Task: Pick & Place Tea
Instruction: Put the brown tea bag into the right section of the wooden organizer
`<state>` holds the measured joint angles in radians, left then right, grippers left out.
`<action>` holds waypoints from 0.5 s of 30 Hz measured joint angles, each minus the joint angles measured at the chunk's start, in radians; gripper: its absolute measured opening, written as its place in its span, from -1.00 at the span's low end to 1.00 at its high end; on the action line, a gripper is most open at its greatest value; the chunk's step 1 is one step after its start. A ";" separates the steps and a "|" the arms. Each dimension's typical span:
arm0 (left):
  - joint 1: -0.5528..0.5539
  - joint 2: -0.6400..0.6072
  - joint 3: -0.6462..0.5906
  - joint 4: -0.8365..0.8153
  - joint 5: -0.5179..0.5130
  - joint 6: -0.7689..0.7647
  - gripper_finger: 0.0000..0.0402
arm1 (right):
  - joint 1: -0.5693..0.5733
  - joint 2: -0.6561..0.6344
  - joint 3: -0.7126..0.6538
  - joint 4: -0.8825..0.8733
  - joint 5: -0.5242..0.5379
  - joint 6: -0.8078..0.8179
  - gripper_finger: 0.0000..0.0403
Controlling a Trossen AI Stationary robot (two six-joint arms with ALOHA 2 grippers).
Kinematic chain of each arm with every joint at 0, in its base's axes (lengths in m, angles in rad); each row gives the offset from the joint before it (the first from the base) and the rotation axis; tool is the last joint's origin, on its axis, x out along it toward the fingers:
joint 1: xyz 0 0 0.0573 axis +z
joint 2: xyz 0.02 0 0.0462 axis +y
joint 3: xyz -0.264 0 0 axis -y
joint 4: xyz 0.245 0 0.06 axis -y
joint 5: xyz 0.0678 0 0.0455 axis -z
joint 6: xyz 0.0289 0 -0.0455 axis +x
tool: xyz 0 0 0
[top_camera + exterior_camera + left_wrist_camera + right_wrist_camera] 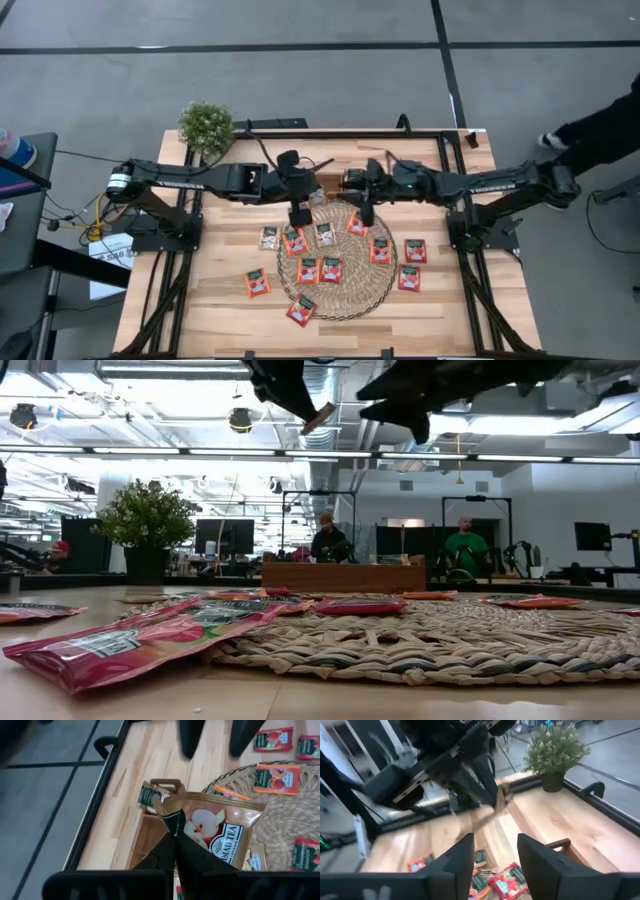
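Observation:
My left gripper [299, 215] is shut on a pale beige tea sachet [220, 832] and holds it in the air over the brown wooden tray [150, 827]. The same sachet [320, 415] shows in the low view, high above the table. My right gripper [495, 855] hovers open close beside it, toward the table's right, its fingers facing the left gripper with nothing between them. Several red-orange sachets [330, 268] and a few pale ones [325, 234] lie flat on the round straw mat [340, 300] and on the wood around it. My left gripper pinches the sachet between its two fingertips [176, 837] at one side edge [172, 817], near a corner. The fingers come slanting down from the table's left. The sachet sticks out past the fingertips, lifted clear of the tray and mat, with its printed face showing.
A small potted plant [206, 125] stands at the far left corner. The black frame rail [102, 775] runs along the table's far edge behind the tray. Beyond the table people sit at desks [328, 540]. A person's leg [600, 120] shows right of the table.

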<state>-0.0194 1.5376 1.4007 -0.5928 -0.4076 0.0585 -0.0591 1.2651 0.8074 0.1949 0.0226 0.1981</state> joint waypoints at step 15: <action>-0.018 0.020 0.000 0.011 -0.080 0.051 -1.00 | -0.057 0.163 0.211 -0.130 -0.077 -0.023 -0.11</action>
<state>-0.0372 1.5574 1.4006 -0.5818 -0.4877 0.1093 -0.1165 1.4283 1.0188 0.0650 -0.0540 0.1748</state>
